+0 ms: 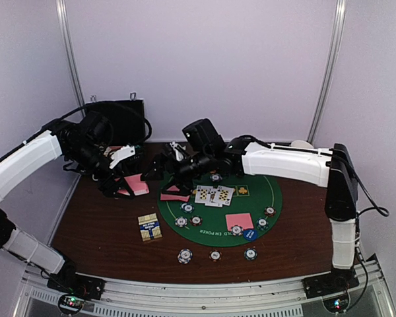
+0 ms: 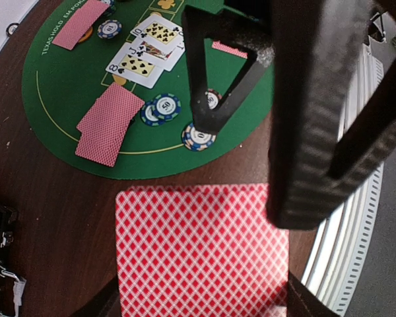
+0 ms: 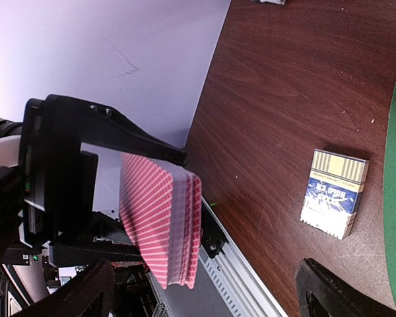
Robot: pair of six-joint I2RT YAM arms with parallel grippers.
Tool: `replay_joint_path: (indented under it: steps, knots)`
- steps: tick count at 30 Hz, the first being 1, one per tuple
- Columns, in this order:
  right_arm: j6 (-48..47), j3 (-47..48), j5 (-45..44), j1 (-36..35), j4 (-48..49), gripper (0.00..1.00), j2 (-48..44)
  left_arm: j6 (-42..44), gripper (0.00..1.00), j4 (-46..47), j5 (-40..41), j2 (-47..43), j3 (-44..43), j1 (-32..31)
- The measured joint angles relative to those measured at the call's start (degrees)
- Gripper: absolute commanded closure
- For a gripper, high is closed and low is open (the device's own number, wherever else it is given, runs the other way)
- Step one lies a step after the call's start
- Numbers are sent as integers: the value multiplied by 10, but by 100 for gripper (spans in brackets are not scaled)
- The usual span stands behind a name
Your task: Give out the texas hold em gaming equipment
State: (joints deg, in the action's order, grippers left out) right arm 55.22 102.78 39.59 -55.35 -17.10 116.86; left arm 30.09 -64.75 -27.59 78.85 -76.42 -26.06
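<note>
My left gripper is shut on a deck of pink-backed cards, held above the brown table left of the green felt mat. The deck fills the lower middle of the left wrist view and stands edge-on in the right wrist view. My right gripper is open and empty just right of the deck, its fingers apart from it. Face-up cards, three sets of pink-backed cards, striped chips and a blue disc lie on and around the mat. No triangle marker shows.
A blue and yellow card box lies on the table left of the mat, also in the right wrist view. A black case stands at the back left. A white bowl sits behind the right arm.
</note>
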Motion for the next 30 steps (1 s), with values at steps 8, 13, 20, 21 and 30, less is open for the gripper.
replay_joint_path:
  steps: [8,13,20,21,30]
  knots:
    - [41,16,14,0,43,1,49,0,100,0,-1,0,0,0]
    - [72,34,22,-3,81,0,72,0,100,0,-1,0,0,0]
    - [109,56,32,-11,132,0,95,0,100,0,-2,0,0,0]
    - [111,57,34,-12,136,1,98,0,100,0,-2,0,0,0]
    - [121,57,46,-14,136,8,110,0,100,0,-2,0,0,0]
